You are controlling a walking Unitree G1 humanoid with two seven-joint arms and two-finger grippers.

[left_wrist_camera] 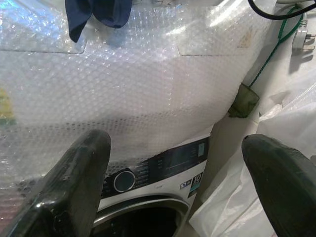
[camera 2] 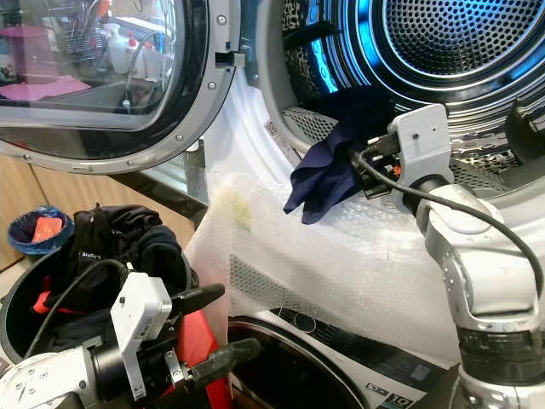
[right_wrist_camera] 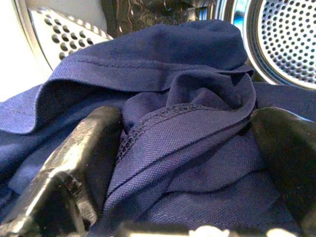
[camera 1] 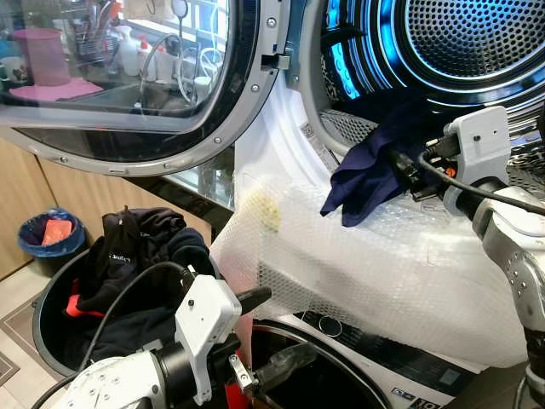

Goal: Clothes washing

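Note:
A navy blue garment (camera 1: 366,179) hangs half out of the upper drum (camera 1: 477,43), draped over its lip. My right gripper (camera 1: 398,170) is at the drum mouth, pressed into this cloth. In the right wrist view its fingers (right_wrist_camera: 89,158) stand apart, open, with folds of the navy garment (right_wrist_camera: 197,98) bunched between them. My left gripper (camera 1: 277,328) is low, open and holding nothing, in front of the lower washer's opening (camera 1: 298,375). A dark basket (camera 1: 43,341) at lower left holds black clothes (camera 1: 136,247) and something red.
The upper machine's round glass door (camera 1: 128,85) is swung open to the left. Bubble wrap (camera 1: 383,264) covers the front between the two machines. The lower washer's control panel (left_wrist_camera: 163,168) shows below it. A small blue bin (camera 1: 51,232) stands on the floor at far left.

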